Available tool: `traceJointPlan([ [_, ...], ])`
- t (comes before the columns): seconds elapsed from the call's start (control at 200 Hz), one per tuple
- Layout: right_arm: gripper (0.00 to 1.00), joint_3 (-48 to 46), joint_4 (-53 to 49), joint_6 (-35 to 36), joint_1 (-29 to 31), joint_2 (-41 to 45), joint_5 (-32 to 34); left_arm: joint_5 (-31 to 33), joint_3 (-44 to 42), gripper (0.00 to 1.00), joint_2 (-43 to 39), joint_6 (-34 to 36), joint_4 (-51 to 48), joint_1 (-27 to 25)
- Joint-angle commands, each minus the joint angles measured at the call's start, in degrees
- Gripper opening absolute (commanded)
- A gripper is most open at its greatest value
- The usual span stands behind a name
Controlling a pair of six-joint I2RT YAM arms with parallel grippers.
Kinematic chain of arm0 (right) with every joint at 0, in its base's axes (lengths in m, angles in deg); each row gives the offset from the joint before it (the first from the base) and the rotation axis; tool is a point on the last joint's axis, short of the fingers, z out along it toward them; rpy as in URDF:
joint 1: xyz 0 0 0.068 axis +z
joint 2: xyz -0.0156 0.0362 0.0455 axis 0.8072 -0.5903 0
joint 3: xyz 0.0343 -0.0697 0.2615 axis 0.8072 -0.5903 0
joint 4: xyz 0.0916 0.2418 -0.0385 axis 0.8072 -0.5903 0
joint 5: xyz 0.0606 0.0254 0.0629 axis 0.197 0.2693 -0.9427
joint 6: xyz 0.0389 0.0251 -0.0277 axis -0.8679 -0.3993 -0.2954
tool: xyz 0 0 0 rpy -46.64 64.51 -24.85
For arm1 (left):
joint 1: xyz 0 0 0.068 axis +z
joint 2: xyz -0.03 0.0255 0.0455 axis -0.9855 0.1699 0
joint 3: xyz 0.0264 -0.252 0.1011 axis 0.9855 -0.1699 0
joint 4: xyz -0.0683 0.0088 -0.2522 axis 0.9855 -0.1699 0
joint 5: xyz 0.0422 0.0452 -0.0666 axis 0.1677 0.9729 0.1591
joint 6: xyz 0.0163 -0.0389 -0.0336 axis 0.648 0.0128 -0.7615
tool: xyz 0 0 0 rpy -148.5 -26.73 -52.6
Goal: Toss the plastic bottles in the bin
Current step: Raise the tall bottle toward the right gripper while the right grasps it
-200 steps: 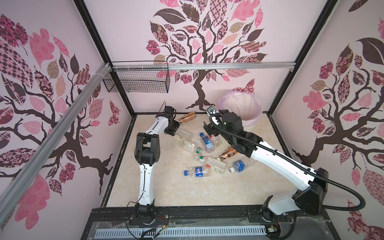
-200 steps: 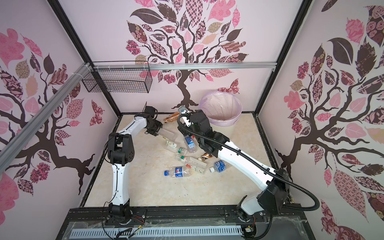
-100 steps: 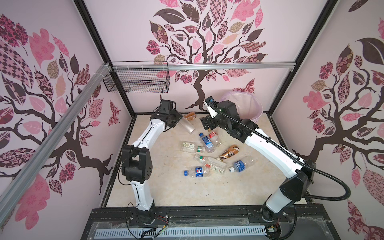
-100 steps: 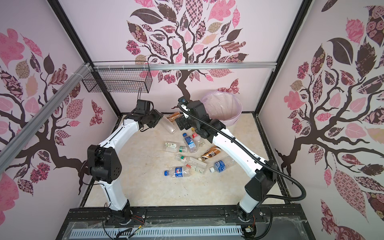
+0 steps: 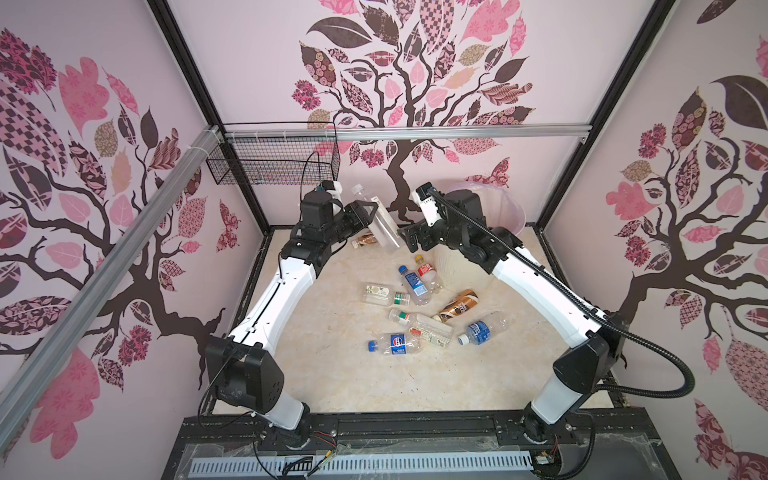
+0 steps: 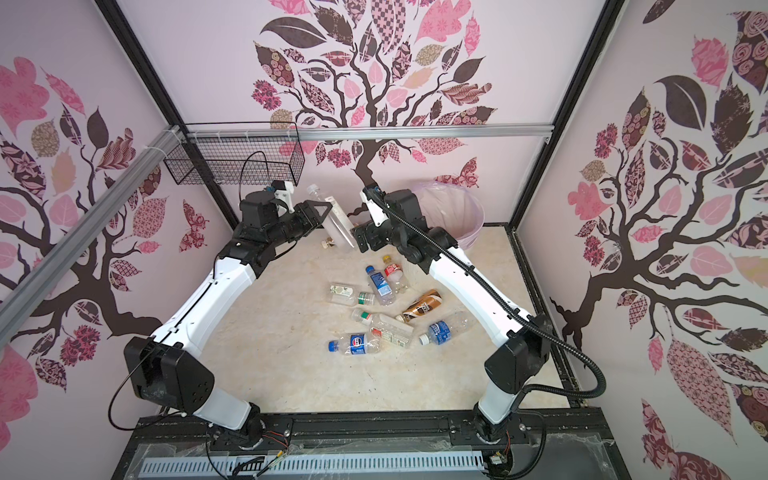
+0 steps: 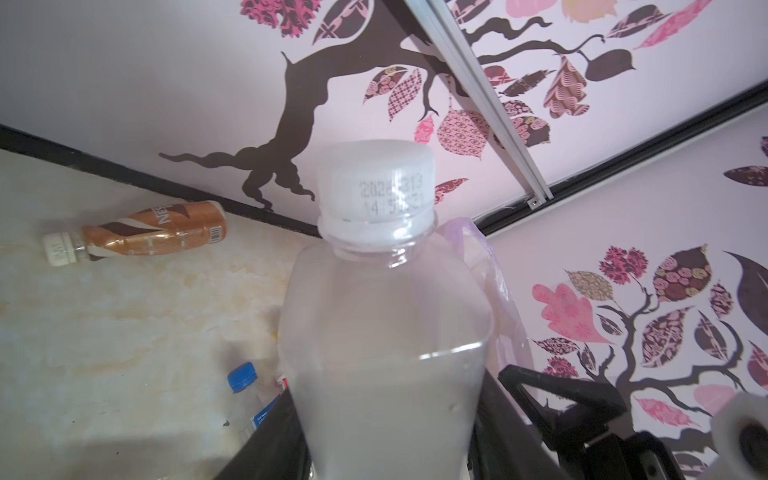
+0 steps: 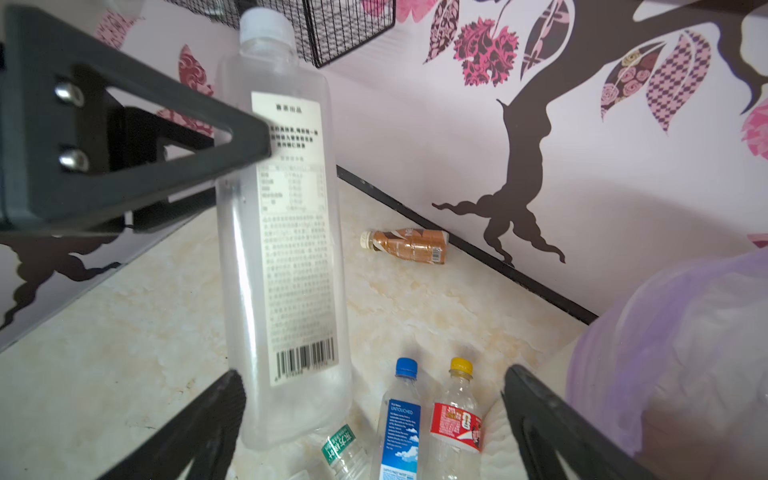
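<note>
Clear bottle in left claw, now higher, beside right claw.

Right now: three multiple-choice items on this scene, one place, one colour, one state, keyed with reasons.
1. Where does the bin stand? A) far right corner B) far left corner C) centre
2. Cap colour of the bottle in the left claw? A) blue B) white C) yellow
3. The right claw is: A) shut on a bottle B) shut, empty C) open, empty

1 A: its lilac liner shows there in both top views.
2 B: the left wrist view shows a white cap.
3 C: fingers wide apart, nothing clamped.
</note>
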Motion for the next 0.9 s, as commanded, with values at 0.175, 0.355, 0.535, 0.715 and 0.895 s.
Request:
traceJointPlan([
  [0.175, 0.99, 3.20, -0.07, -3.94, 0.63, -3.67, -8.83, -5.76, -1.32, 0.46, -1.38, -0.06, 5.39, -0.96],
  [0.355, 0.92, 4.24, 0.68, -5.54, 0.72, -5.80, -9.99, -7.09, -2.60, 0.46, -3.00, -1.98, 7.87, -1.30],
  [0.535, 0.72, 5.55, 2.06, -7.06, 0.81, -6.82, -11.07, -7.28, -3.24, 0.49, -4.06, -2.72, 8.15, -1.60],
  [0.715, 0.54, 3.40, 4.63, -7.86, 0.90, -5.25, -12.49, -6.84, -3.23, 0.59, -4.12, -3.70, 8.14, -1.71],
  [0.895, 0.33, 1.05, 6.03, -8.36, 0.71, -1.92, -10.05, -5.33, -2.64, 0.88, -4.66, -4.18, 6.72, -1.66],
])
